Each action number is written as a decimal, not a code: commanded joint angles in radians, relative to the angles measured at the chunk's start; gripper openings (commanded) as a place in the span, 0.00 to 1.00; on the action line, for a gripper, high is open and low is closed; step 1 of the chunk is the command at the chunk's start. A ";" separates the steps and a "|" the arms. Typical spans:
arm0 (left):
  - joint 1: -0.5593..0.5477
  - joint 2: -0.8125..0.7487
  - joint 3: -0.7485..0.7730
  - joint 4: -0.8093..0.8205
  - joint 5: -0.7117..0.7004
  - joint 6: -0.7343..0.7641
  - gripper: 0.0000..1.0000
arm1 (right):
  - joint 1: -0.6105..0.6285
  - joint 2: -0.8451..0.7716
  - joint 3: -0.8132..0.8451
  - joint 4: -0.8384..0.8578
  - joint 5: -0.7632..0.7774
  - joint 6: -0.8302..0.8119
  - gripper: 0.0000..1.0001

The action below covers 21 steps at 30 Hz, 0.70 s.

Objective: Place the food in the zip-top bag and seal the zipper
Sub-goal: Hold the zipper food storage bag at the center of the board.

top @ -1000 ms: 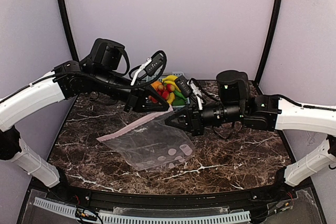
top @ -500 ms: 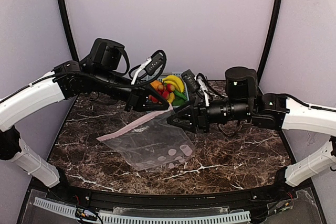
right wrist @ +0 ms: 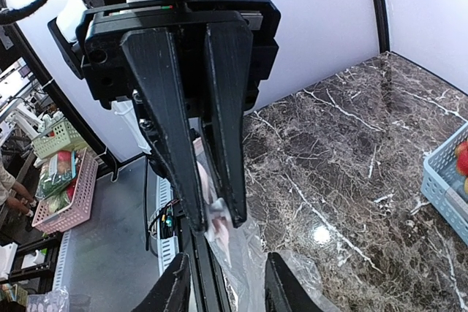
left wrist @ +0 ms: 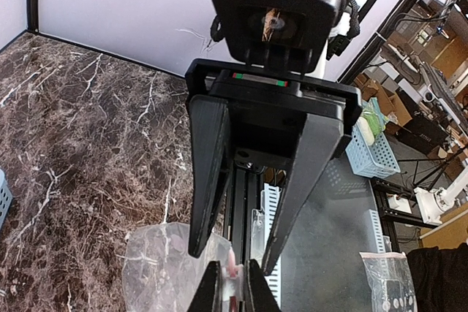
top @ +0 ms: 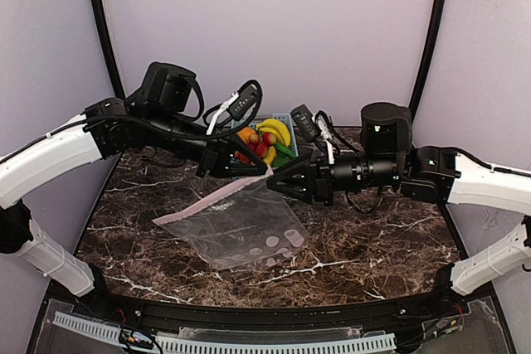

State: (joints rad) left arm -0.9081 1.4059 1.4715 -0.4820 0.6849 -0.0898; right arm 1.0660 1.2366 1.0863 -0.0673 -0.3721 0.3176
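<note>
My left gripper (left wrist: 228, 286) was closed on the zipper (top: 209, 198) at the far right corner of the zip-top bag (top: 245, 234), which lay on the marble table (top: 373, 238). My right gripper (right wrist: 230, 286) stood open and empty, just beside that corner. The food (top: 264, 140) was in the light-blue basket (top: 286, 116) at the far edge.

a light-blue lattice basket (top: 281, 117) stands at the far edge of the dark marble worktop (top: 390, 238), about midway along it. a white slotted strip (top: 249, 342) runs below the near edge. lilac walls (top: 265, 22) close off the far side, and black poles (top: 101, 22) rise by both far corners. off the worktop sits a pink basket (right wrist: 64, 206).
</note>
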 commanded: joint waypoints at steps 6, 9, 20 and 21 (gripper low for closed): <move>-0.005 -0.039 -0.023 0.020 0.025 -0.014 0.01 | -0.008 0.013 0.001 0.057 -0.024 -0.006 0.26; -0.006 -0.039 -0.023 0.020 0.026 -0.015 0.01 | -0.009 0.018 0.001 0.060 -0.029 -0.006 0.25; -0.004 -0.036 -0.028 0.021 0.033 -0.016 0.01 | -0.009 0.032 0.013 0.061 -0.038 -0.010 0.17; -0.005 -0.035 -0.028 0.020 0.034 -0.016 0.01 | -0.010 0.033 0.013 0.063 -0.037 -0.011 0.17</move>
State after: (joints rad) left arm -0.9081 1.3979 1.4631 -0.4660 0.6994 -0.1024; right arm 1.0657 1.2598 1.0863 -0.0383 -0.3969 0.3134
